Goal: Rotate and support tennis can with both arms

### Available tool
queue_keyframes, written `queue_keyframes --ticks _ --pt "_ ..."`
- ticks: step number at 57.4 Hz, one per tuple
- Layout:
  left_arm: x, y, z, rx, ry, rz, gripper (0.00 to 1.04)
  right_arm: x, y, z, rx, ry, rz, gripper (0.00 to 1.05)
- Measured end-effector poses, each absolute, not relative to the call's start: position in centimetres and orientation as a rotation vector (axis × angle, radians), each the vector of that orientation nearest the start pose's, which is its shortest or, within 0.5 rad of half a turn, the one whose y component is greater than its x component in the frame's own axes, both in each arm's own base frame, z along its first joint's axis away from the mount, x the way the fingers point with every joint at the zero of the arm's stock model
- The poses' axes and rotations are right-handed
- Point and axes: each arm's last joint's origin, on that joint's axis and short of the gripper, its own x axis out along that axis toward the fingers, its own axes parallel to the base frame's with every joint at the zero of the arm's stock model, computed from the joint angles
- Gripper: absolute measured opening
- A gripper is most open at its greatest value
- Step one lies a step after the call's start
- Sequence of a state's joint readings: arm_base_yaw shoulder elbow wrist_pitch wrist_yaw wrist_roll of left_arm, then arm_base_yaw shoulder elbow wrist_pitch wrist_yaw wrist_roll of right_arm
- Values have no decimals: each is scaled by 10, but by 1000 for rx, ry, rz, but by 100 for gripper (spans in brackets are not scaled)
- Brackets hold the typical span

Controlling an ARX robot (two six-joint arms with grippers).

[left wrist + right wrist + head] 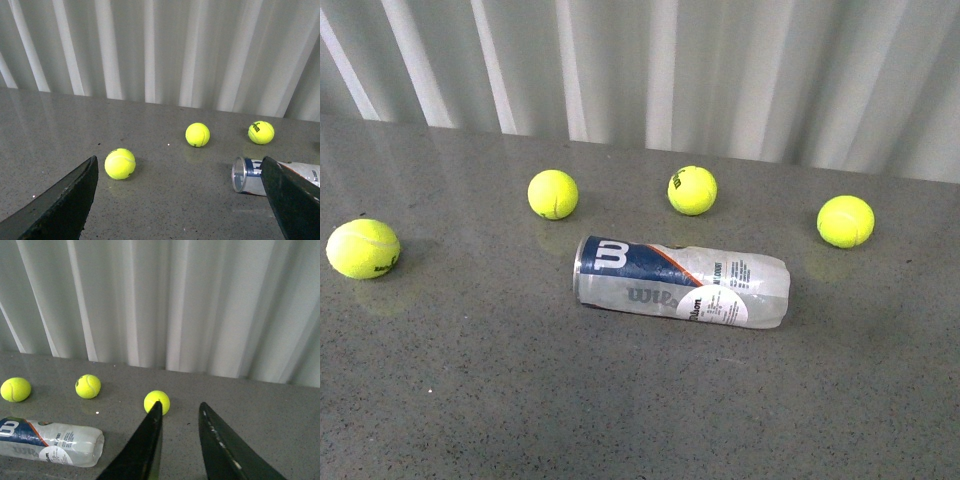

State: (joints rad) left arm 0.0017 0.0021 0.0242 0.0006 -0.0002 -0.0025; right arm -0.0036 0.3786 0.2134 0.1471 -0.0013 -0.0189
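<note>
Finds the tennis can (680, 283) lying on its side on the desk (470, 400), long axis crosswise, silver rim toward the robot's left. Has the left gripper (179, 165) spread wide and empty, rim end just beside one finger. Has the right gripper (180, 407) narrowly parted, empty, seemingly farther off.

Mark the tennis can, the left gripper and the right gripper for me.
tennis can (682, 283): front view, middle of its body as it lies on its side.
left gripper (179, 158): left wrist view, midway between its wide-apart tips.
right gripper (180, 403): right wrist view, midway between its closer-set tips.
</note>
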Motion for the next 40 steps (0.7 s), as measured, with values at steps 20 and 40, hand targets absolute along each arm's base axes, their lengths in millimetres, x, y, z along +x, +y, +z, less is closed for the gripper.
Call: queue_keyframes --ticks 20,40 --pt "96 0 172 -2 -23 2 98 111 0 188 -12 1 -2 3" --pt "96 0 172 -2 -22 3 98 98 0 174 -11 9 -2 3"
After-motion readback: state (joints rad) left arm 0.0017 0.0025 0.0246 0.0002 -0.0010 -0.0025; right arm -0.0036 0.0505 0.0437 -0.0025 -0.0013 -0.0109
